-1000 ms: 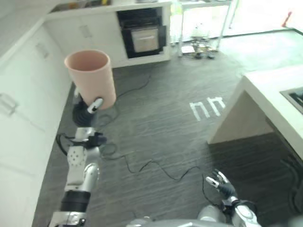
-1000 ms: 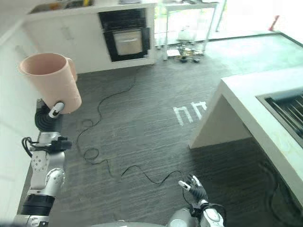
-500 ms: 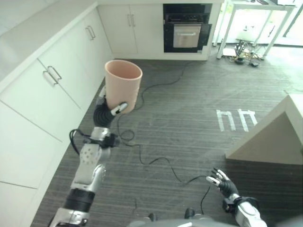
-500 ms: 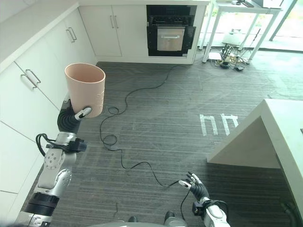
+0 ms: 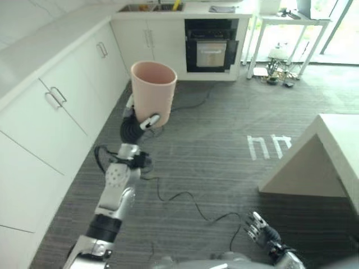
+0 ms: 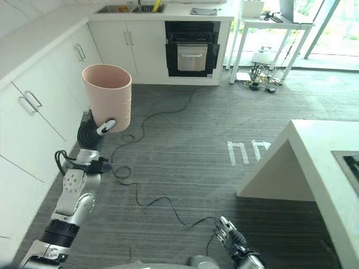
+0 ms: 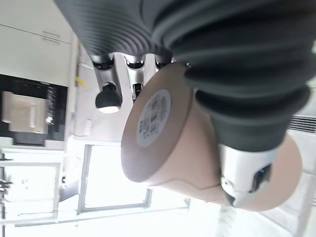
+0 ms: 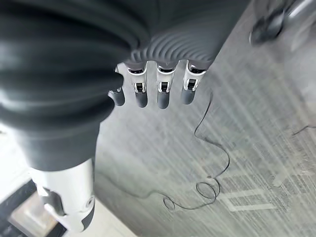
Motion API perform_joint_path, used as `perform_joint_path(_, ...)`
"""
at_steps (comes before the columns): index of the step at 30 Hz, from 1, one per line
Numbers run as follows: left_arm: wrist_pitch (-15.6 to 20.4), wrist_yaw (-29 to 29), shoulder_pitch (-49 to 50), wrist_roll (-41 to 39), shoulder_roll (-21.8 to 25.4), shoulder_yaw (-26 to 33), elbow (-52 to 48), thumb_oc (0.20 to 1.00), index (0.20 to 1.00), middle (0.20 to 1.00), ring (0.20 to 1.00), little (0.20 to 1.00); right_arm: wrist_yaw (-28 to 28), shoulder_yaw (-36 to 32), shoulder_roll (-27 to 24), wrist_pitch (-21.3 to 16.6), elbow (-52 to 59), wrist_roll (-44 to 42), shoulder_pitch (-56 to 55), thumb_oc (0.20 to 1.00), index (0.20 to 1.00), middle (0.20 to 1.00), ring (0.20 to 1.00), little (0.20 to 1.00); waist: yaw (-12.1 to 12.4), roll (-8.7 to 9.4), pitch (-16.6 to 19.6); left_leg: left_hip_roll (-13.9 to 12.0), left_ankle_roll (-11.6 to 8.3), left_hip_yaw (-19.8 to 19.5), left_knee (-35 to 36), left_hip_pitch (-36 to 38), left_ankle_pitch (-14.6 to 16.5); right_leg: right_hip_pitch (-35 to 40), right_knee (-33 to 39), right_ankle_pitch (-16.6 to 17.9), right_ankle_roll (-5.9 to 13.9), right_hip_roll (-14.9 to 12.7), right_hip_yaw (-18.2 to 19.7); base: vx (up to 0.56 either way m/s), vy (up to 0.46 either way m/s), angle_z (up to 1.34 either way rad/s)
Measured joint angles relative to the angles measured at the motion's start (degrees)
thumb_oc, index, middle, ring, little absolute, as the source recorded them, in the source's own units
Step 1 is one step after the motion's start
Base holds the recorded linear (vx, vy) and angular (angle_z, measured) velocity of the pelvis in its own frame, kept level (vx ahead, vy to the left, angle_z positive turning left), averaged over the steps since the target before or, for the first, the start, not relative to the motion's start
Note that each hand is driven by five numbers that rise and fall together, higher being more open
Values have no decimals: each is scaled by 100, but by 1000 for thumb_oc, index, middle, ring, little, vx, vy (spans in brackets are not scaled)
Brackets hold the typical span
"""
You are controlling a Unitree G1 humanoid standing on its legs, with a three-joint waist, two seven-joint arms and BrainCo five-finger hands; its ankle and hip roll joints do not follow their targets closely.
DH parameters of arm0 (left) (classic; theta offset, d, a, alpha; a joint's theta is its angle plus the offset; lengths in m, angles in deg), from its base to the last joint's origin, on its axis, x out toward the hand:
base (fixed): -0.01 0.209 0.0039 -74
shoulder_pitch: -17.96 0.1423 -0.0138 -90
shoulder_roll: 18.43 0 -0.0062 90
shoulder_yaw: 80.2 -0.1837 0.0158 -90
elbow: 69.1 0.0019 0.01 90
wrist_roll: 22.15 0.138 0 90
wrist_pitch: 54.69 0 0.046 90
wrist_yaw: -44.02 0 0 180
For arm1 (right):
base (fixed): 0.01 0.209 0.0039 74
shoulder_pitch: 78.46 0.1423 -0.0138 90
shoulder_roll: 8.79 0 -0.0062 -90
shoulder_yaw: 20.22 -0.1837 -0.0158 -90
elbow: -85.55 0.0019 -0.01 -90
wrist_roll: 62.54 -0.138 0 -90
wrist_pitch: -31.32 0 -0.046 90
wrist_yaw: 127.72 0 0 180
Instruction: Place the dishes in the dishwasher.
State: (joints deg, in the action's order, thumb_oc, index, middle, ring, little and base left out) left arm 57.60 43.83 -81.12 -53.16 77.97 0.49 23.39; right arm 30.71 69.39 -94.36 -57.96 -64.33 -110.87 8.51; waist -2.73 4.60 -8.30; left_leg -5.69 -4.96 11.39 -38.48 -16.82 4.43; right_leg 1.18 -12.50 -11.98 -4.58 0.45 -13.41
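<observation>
A tall pink cup stands upright in the air over the dark floor, mouth up and empty. My left hand is shut on its lower part, thumb across the front; in the left wrist view the fingers wrap the cup near its base. Low at the near edge, my right hand hangs above the floor with relaxed, slightly bent fingers and nothing in them.
White cabinets run along the left under a worktop. A black oven sits in the far wall, with a white table to its right. A white island counter juts in at the right. White tape marks lie on the floor.
The whole picture has shifted, so the camera moved. The cup stays upright in my left hand. My right hand's fingers look as spread as before.
</observation>
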Motion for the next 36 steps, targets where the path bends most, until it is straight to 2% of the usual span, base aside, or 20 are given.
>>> perform_joint_path(2, -15, 66, 61, 5, 51, 31, -6, 200, 200, 200, 200, 200, 7, -11, -81, 5, -89, 5, -59, 1000, 1000, 1000, 1000, 1000, 148, -141, -23, 164, 208, 109, 1660, 133, -138, 383, 492, 64, 788, 91, -123, 287, 145, -18)
perform_joint_path(4, 80, 51, -56, -33, -154, 210, 100, 200, 200, 200, 200, 200, 35, 10, -353, -30, 167, 0, -72, 1000, 1000, 1000, 1000, 1000, -30, -661, -111, -319, -5, 128, 3567, 191, -685, 544, 294, -56, 120, 330, -18, 404, 227, 14)
perform_joint_path(5, 81, 99, -45, -31, -146, 159, 88, 200, 200, 200, 200, 200, 72, 11, -379, -19, 161, 1, -93, 1000, 1000, 1000, 1000, 1000, 17, -648, -113, -332, 11, 168, 3855, 188, -730, 577, 372, -45, 134, 331, 1, 420, 283, 35)
perform_joint_path(8, 187, 323, 101, -33, -222, 169, 307, 200, 200, 200, 200, 200, 138, 287, -385, -19, 170, -6, -95, 1000, 1000, 1000, 1000, 1000, 145, -237, -458, -541, 74, 1019, 3269, -162, -783, 1101, 747, -8, 252, 299, -83, 654, 409, 15)
perform_joint_path(10, 163, 398, 231, 72, -300, 414, 100, 200, 200, 200, 200, 200, 128, 145, -364, -78, -185, -6, 76, 1000, 1000, 1000, 1000, 1000, 420, -39, -705, 443, 621, 830, 2383, 416, -400, 1619, 649, -231, 419, 117, 505, 740, 381, -25)
perform_joint_path(11, 163, 411, 231, 73, -336, 489, 91, 200, 200, 200, 200, 200, 126, 152, -380, -94, -202, -5, 62, 1000, 1000, 1000, 1000, 1000, 442, -108, -692, 533, 698, 847, 2310, 572, -354, 1651, 461, -275, 496, 150, 493, 481, 303, -36)
perform_joint_path(13, 130, 481, -94, 99, -245, 520, 92, 200, 200, 200, 200, 200, 125, -5, -147, -257, 330, 3, -387, 1000, 1000, 1000, 1000, 1000, 323, -137, -581, 797, 1469, 920, 2677, 1284, 96, 1394, -1219, -413, 904, -14, -27, 375, 344, 40)
perform_joint_path(14, 122, 509, -107, 122, -211, 508, 57, 200, 200, 200, 200, 200, 128, -2, -128, -275, 504, 1, -445, 1000, 1000, 1000, 1000, 1000, 327, -153, -559, 921, 1511, 905, 2890, 1521, 134, 1155, -1962, -349, 957, -307, -161, 304, 321, 74)
perform_joint_path(15, -15, 516, -444, 125, -115, 373, 43, 200, 200, 200, 200, 200, 267, -52, 13, -383, 1174, 1, -694, 1000, 1000, 1000, 1000, 1000, 232, -158, -526, 1199, 1557, 708, 3019, 1765, 248, 288, -3995, 651, 2081, -850, 21, 476, 329, 54)
perform_joint_path(16, -92, 538, -586, 135, -77, 229, 37, 200, 200, 200, 200, 200, 345, 55, 84, -383, 1195, 2, -532, 1000, 1000, 1000, 1000, 1000, 164, -405, -511, 1004, 1244, 634, 2958, 2109, 360, -375, -4181, 523, 1460, -854, 102, 360, 137, 43)
perform_joint_path(20, -87, 339, -750, 275, 30, 134, 42, 200, 200, 200, 200, 200, 370, 223, -4, -516, 1248, -6, -357, 1000, 1000, 1000, 1000, 1000, -170, -769, -464, 734, 1231, -130, 3823, 2768, 292, -1620, -3036, -66, 1192, -503, -216, 229, -32, 11)
perform_joint_path(23, -98, 319, -727, 312, 71, -102, 40, 200, 200, 200, 200, 200, 379, 199, -346, -495, 1059, -11, -674, 1000, 1000, 1000, 1000, 1000, -434, -643, -450, 790, 524, -127, 3946, 3852, 709, -2138, -661, 710, 630, -586, -470, 522, -298, 87)
perform_joint_path(25, -111, 449, -350, 308, 0, 190, -249, 200, 200, 200, 200, 200, 242, -252, -231, -523, 726, 0, -679, 1000, 1000, 1000, 1000, 1000, -574, -544, -345, 643, 18, -282, 3868, 4009, 1045, -2249, -395, 1023, 918, -745, -493, 496, -297, 79)
perform_joint_path(26, -214, 463, -224, 293, -107, 117, -228, 200, 200, 200, 200, 200, 250, -452, -186, -532, 484, 3, -744, 1000, 1000, 1000, 1000, 1000, -486, -682, -394, 459, -86, -112, 3609, 4080, 1008, -1938, -390, 1344, 397, -505, -580, 428, -335, 61)
perform_joint_path(28, -295, 463, -67, 296, -38, 58, -185, 200, 200, 200, 200, 200, 231, -330, -215, -557, 378, 13, -613, 1000, 1000, 1000, 1000, 1000, -427, -661, -409, 400, -72, -8, 3194, 4077, 995, -1615, -415, 1372, -82, -333, -315, 342, -298, -5)
perform_joint_path(31, -309, 490, -64, 330, 42, -208, -256, 200, 200, 200, 200, 200, 186, -170, -240, -669, 510, 2, -344, 1000, 1000, 1000, 1000, 1000, -419, -594, -448, 551, 93, -10, 3034, 3528, 1042, -786, 29, 1157, -30, -123, -159, 256, -238, -35)
perform_joint_path(33, -311, 467, -73, 358, 75, -199, -416, 200, 200, 200, 200, 200, 117, 25, -243, -672, 662, 2, -108, 1000, 1000, 1000, 1000, 1000, -505, -574, -414, 372, 133, -3, 1942, 2769, 856, -232, 294, 774, 44, 159, -35, 326, -342, -64)
perform_joint_path(34, -295, 446, -98, 354, 24, -179, -511, 200, 200, 200, 200, 200, 115, 35, -301, -673, 616, 3, -91, 1000, 1000, 1000, 1000, 1000, -479, -646, -400, 178, -348, -313, 157, 2111, 347, 278, 704, 640, -22, 249, -49, 540, -568, -58)
perform_joint_path(35, -296, 430, -72, 352, 2, -177, -512, 200, 200, 200, 200, 200, 113, 60, -309, -673, 618, 5, -119, 1000, 1000, 1000, 1000, 1000, -483, -661, -382, 178, -401, -444, -309, 1942, 17, 458, 714, 664, -197, 287, 18, 486, -499, -55)
perform_joint_path(36, -295, 509, -50, 283, 5, -139, -549, 200, 200, 200, 200, 200, 76, 188, -357, -724, 567, 0, -152, 1000, 1000, 1000, 1000, 1000, -416, -604, -353, 191, -386, -851, -1588, 1189, -1016, 470, 539, 397, -570, 335, 142, 618, -393, -45)
